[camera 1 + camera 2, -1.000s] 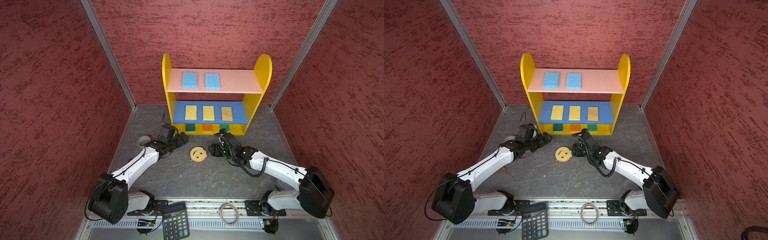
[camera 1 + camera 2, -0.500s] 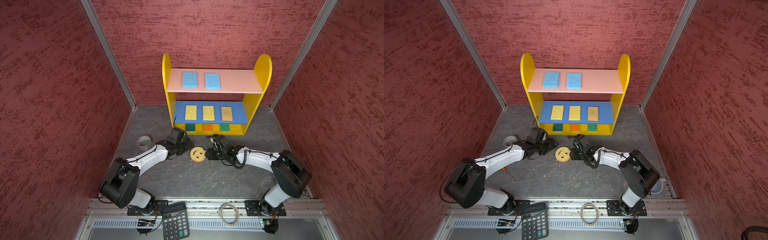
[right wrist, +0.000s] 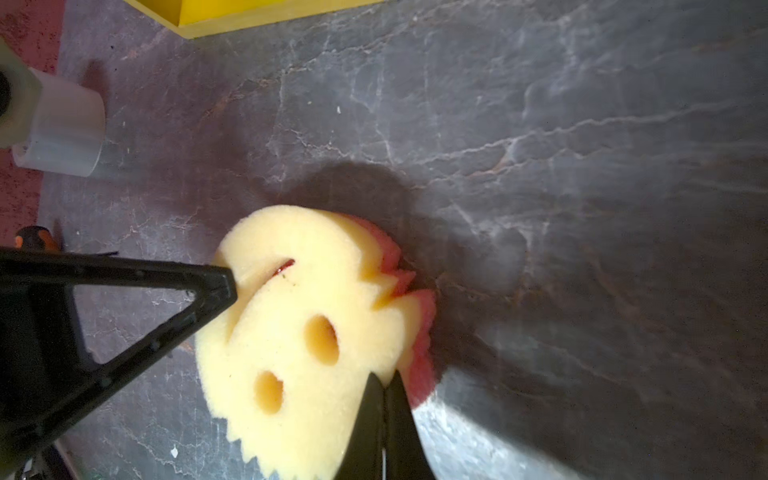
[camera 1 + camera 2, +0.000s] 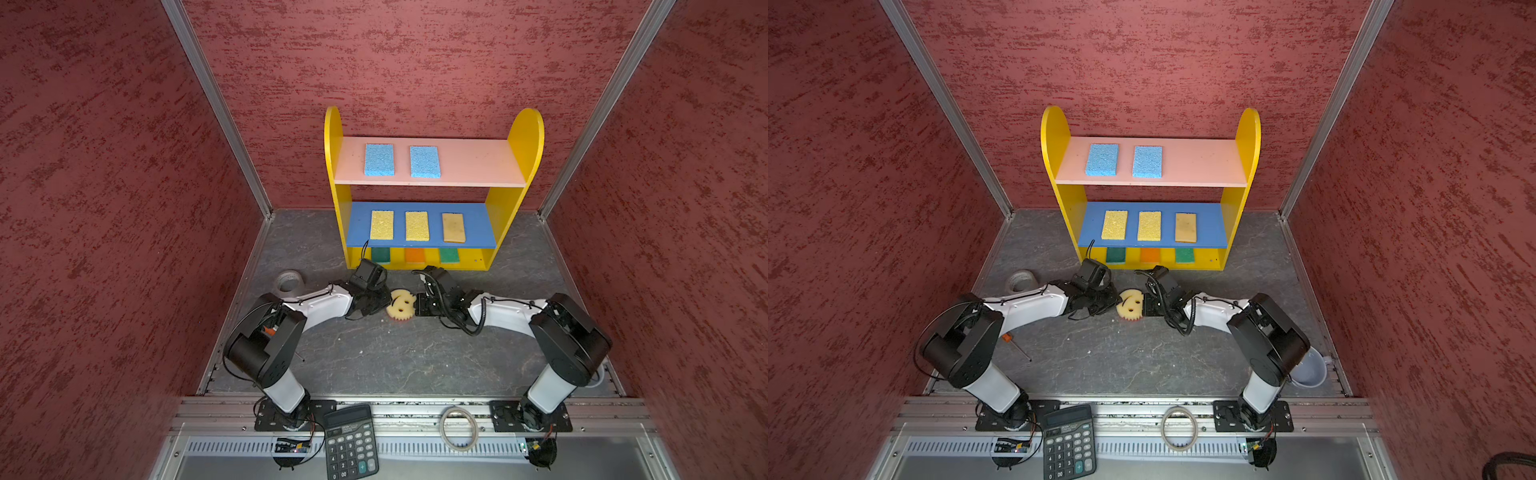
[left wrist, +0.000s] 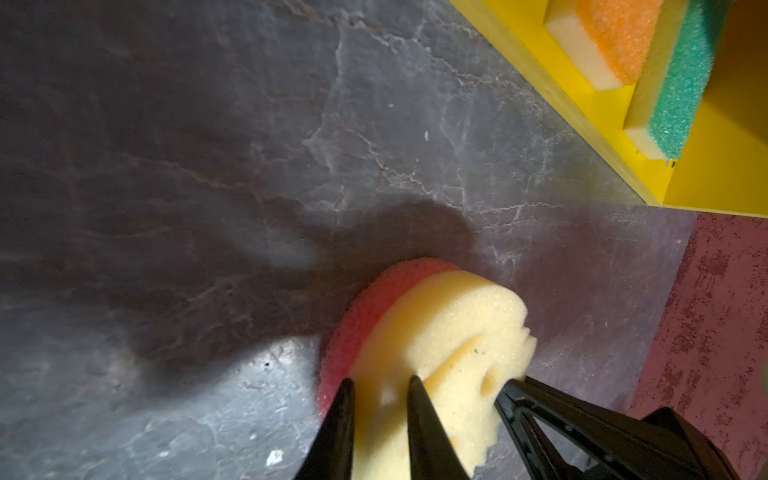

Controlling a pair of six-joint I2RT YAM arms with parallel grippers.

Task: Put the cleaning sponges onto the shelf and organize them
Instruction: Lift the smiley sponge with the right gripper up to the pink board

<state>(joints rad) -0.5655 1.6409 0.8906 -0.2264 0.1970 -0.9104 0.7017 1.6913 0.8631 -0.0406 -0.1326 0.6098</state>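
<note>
left gripper (image 4: pixel 381 302) jaws parted at the rim of the round smiley sponge (image 4: pixel 401 306), sponge on the grey worktop (image 4: pixel 395 357) just in front of the shelf (image 4: pixel 524 141), right gripper (image 4: pixel 419 308) jaws clenched tight at its opposite rim

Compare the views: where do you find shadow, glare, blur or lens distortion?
Left wrist view: a dark shadow lies on the floor beyond the smiley sponge. Right wrist view: glare on the floor, blurred tape roll. In both top views: even light, sharp, corner rails splay outward.

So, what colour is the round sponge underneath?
Pink. The sponge's underside shows best in the left wrist view.
</note>
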